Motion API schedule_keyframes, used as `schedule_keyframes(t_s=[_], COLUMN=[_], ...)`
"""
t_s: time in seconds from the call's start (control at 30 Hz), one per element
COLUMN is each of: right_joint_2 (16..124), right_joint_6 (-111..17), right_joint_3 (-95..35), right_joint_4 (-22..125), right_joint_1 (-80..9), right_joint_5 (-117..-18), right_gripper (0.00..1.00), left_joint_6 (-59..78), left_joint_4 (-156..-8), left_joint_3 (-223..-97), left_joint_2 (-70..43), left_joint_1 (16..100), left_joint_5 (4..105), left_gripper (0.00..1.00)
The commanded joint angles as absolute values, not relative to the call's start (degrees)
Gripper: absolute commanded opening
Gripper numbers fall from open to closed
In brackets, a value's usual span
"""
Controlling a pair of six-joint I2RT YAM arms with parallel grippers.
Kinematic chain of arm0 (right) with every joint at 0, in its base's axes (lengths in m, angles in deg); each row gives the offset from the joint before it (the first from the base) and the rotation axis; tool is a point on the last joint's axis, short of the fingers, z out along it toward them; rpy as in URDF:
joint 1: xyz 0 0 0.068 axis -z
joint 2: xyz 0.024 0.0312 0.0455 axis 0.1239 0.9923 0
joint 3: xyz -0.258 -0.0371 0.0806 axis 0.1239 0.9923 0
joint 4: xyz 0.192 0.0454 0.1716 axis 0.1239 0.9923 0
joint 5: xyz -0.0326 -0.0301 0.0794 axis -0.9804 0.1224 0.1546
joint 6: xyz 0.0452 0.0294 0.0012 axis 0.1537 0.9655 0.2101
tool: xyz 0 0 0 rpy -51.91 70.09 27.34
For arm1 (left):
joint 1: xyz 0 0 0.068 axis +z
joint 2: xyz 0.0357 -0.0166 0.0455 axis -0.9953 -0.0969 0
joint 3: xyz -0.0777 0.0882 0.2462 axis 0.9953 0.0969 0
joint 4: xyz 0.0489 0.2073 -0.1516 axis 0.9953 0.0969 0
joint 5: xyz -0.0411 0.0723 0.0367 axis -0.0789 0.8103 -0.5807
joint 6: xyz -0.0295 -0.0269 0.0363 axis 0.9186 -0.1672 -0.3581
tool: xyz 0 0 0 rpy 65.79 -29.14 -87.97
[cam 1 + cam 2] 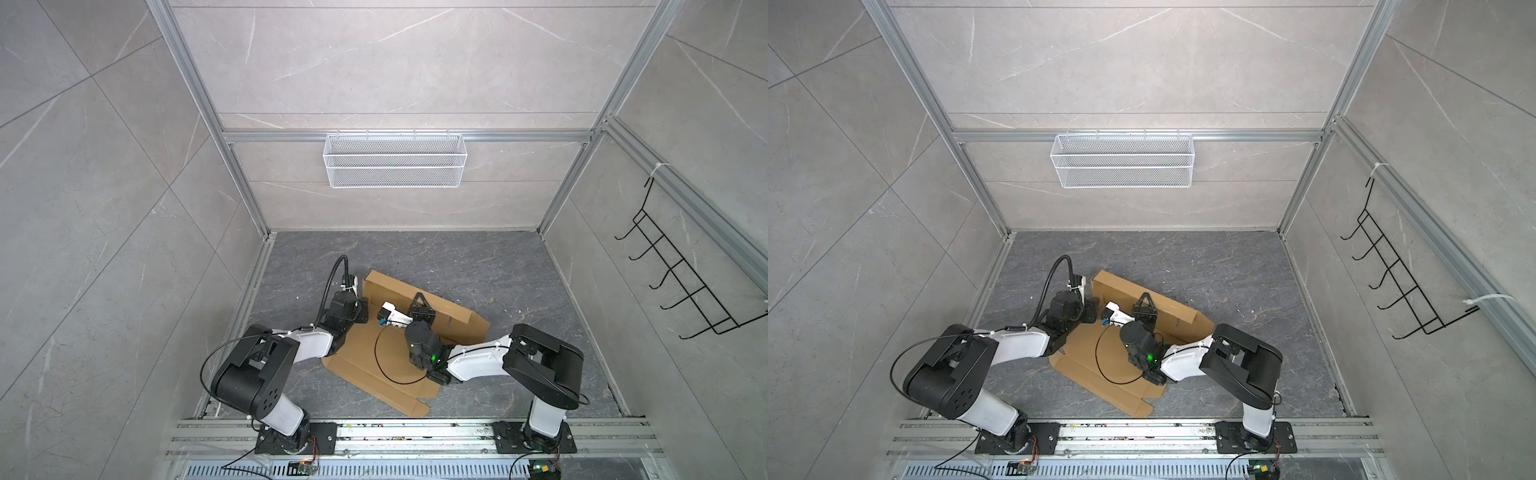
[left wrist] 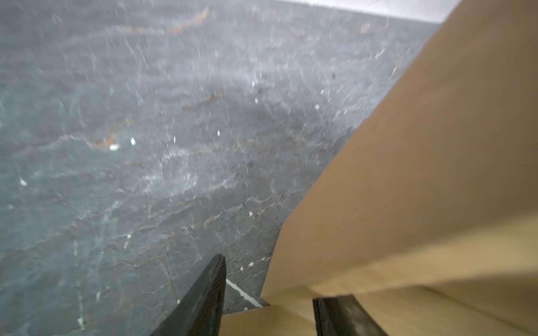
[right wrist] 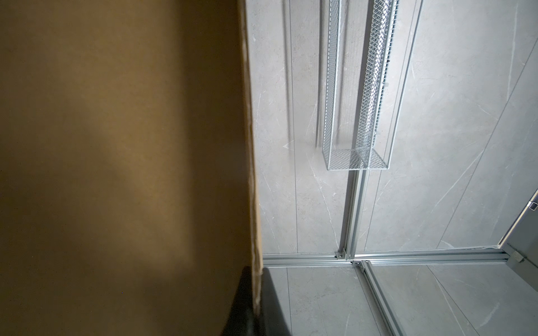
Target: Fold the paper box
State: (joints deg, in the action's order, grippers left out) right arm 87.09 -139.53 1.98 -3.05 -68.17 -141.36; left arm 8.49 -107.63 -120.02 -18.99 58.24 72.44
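The paper box [image 1: 357, 353] is plain brown, unprinted. Beneath the black-fingered left gripper [image 2: 276, 279], the tabletop [image 2: 145, 145] is dark grey with pale marble veins and white flecks.

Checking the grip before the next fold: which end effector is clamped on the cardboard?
The right end effector, shut on the upright wall edge of the paper box; the left end effector stands open beside a corner.

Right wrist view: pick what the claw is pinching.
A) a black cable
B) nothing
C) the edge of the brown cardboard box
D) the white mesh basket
C: the edge of the paper box runs between the fingers of the shut right claw, while the mesh basket hangs well apart from it.
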Motion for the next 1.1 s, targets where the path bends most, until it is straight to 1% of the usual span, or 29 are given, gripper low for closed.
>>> schedule_keyframes(t_s=[0.0, 0.13, 0.57, 0.63, 0.73, 0.8, 1.0, 1.07], right_joint_2=[89.64, 89.57, 89.50, 89.45, 89.32, 89.43, 89.19, 88.70], right_joint_6=[-136.97, -136.88, -137.02, -137.06, -137.06, -137.06, -137.57, -138.10], right_joint_3=[3.11, 3.22, 3.20, 3.20, 3.20, 3.11, 1.69, 1.15], right_joint_4=[4.87, 4.71, 4.62, 4.62, 4.71, 4.85, 5.80, 5.86], right_joint_1=[-68.61, -68.62, -68.64, -68.63, -68.64, -68.63, -68.70, -68.73], right_joint_5=[-138.80, -138.80, -138.89, -138.98, -139.05, -139.07, -140.20, -140.29], right_gripper=[0.00, 0.00, 0.00, 0.00, 0.00, 0.00, 0.00, 0.05], left_joint_6=[4.80, 2.79, -0.87, -0.92, -0.90, -0.89, -1.04, -1.22], left_joint_4=[-105.31, -104.04, -102.75, -102.98, -103.12, -103.35, -105.58, -107.04], left_joint_3=[-122.48, -124.90, -130.06, -130.21, -130.18, -129.96, -128.38, -127.36], left_joint_2=[-16.16, -15.89, -17.09, -17.38, -17.54, -17.64, -17.05, -16.54], left_joint_1=[58.52, 58.55, 58.57, 58.51, 58.51, 58.56, 58.52, 58.51], left_joint_5=[71.53, 70.52, 68.77, 68.42, 68.40, 68.39, 69.29, 69.77], left_gripper=[0.50, 0.50, 0.42, 0.38, 0.27, 0.23, 0.17, 0.14])
